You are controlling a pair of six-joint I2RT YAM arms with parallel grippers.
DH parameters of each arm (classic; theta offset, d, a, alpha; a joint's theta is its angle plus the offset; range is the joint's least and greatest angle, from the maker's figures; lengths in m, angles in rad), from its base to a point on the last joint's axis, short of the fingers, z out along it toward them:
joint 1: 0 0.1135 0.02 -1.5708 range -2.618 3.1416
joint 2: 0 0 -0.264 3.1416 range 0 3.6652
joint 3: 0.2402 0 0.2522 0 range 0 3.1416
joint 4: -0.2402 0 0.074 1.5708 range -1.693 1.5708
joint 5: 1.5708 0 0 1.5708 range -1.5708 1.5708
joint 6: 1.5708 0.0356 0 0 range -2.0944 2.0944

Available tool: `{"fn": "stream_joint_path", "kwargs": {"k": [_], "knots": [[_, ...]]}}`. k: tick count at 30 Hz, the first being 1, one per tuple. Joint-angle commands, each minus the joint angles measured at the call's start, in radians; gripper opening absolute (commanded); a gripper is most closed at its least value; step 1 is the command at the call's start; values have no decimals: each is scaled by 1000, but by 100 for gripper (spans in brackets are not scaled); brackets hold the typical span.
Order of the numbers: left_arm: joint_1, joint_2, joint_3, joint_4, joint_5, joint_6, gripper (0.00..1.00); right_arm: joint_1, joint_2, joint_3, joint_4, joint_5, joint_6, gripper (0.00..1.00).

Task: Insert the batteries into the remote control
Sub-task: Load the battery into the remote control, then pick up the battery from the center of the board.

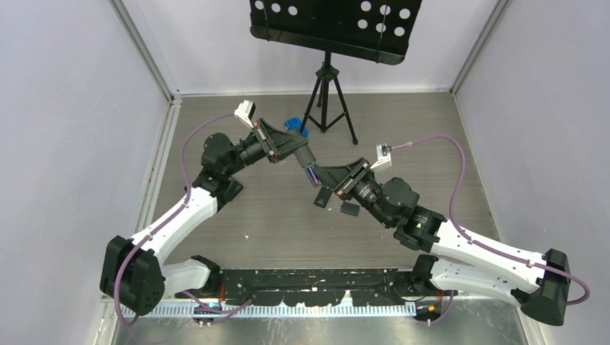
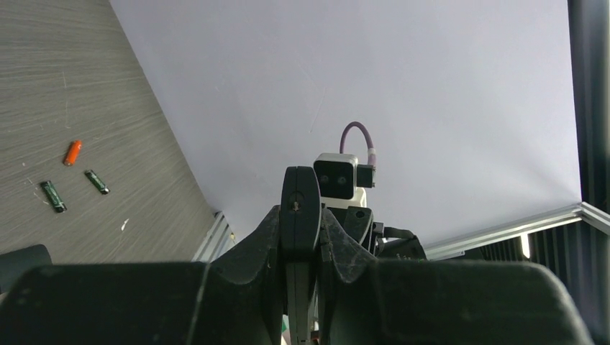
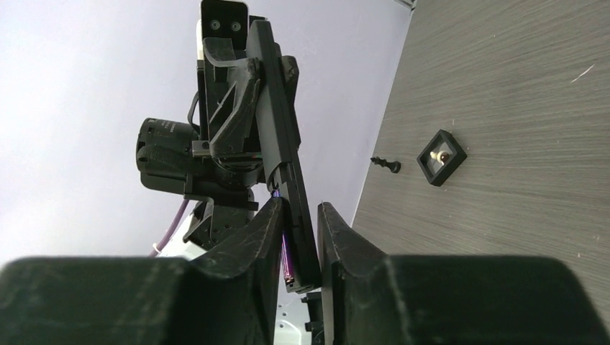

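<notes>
Top: left claw (image 1: 305, 141) pinches the remote control (image 1: 312, 172); right claw (image 1: 321, 181) at its free end.
Left wrist: you see orange battery (image 2: 72, 152) on the table (image 2: 43, 72), far up-left of the claw.
Right wrist: remote, purple battery (image 3: 286, 255) aboard, between the fingers (image 3: 259, 230); grip cannot be told.

The things are carried by a grey, wood-grained table (image 1: 288, 237) marked with pale scratches. Toward its far edge a black tripod (image 1: 328, 75) is planted on three legs, and a blue object (image 1: 293, 123) is set just beside it, partly hidden. An orange battery (image 2: 73, 152) and two dark green batteries (image 2: 53, 196) are laid near one another, none touching. Elsewhere a black square frame (image 3: 441, 157) with a pale centre is laid flat, with a small black piece (image 3: 386, 165) just beside it. A white fleck (image 1: 246, 236) is seen on bare surface.
</notes>
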Motion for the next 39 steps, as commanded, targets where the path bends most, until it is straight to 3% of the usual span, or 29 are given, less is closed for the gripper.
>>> {"fn": "stream_joint_path", "kwargs": {"k": [1,5,14,21,24,27,32,39], "knots": [[-1,-11,11,88,11,-31,0,-4,41,27,-28,-28,-74,23],[-1,-12,5,74,11,-16,0,-6,42,25,-49,-33,-96,26],[8,-72,-28,-166,-2,243,0,-35,-116,72,-299,53,-158,63],[10,-104,-91,-230,71,436,0,-49,-207,150,-617,175,-218,68],[10,-104,-114,-226,122,480,0,-80,-135,256,-889,300,-201,68],[10,-108,-122,-207,164,493,0,-194,-11,337,-1064,308,-175,68],[9,-110,-91,-250,181,532,0,-432,185,343,-1043,143,-274,64],[10,-100,-57,-363,186,611,0,-634,491,347,-939,-14,-417,61]]}}
